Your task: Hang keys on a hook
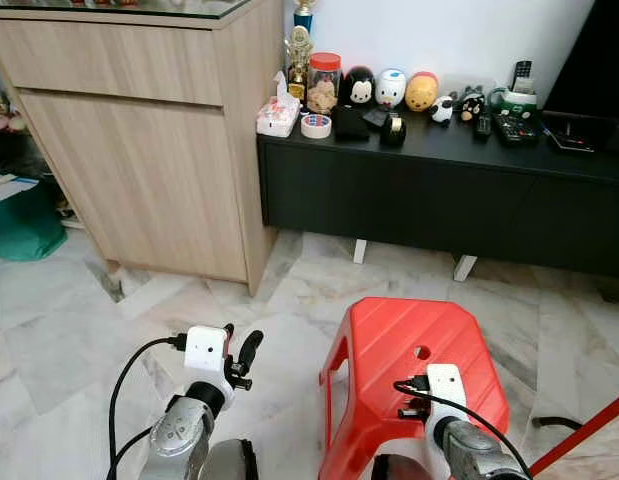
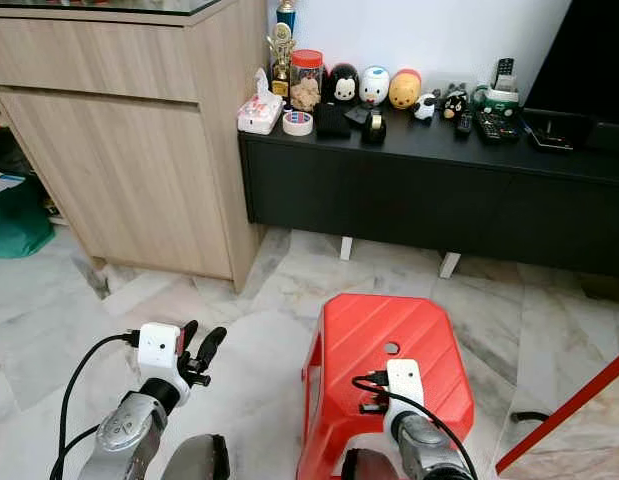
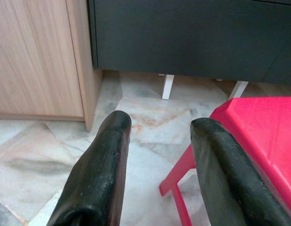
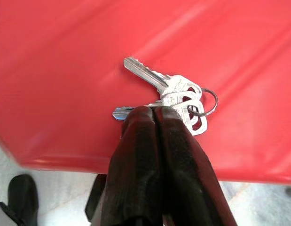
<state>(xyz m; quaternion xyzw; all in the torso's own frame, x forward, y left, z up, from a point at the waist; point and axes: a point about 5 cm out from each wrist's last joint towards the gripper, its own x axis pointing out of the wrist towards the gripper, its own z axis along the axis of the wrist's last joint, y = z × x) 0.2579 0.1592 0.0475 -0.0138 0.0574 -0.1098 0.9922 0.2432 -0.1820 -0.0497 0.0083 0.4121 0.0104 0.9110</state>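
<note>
Right claw [image 4: 153, 113], fingers pressed together, touched the keys [image 4: 176, 96] on the red stool [image 1: 409, 350]; light, slippery metal, best pinched at the ring. Left claw [image 3: 159, 169] was spread, idle.

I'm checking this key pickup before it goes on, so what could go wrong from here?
1. The right tool is shut at the edge of the keys, which lie flat on the red stool; its hold may be thin, so they could slip on lifting.
2. The stool top looks glossy, so the bunch might slide instead of rising.
3. No hook can be made out by the black cabinet, so the robot may have to search while carrying them.
</note>
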